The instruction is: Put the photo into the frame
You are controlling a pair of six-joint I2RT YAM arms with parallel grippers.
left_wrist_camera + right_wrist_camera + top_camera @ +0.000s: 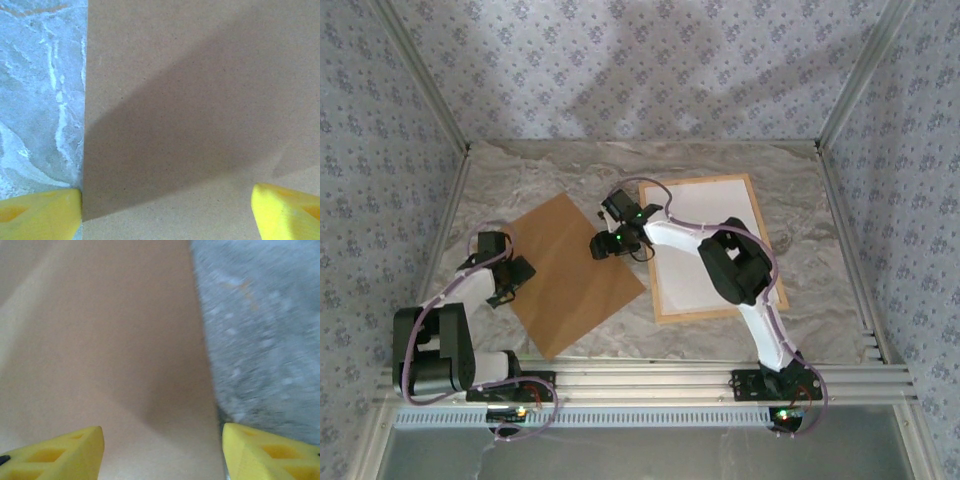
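The frame (710, 313) lies flat just beside the right gripper (603, 247). A white sheet (705, 205) fills it, and I cannot tell if this is the print's back. Both pairs of fingers stand apart and empty. The left gripper (513, 283) straddles the backing board (570, 280) edge, the right hangs over the opposite edge. The board seems next: it needs pinching thinly at the edge and lifting level.

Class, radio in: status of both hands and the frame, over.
Left hand open over brown board. Right hand open at board's right edge. Frame flat alongside.
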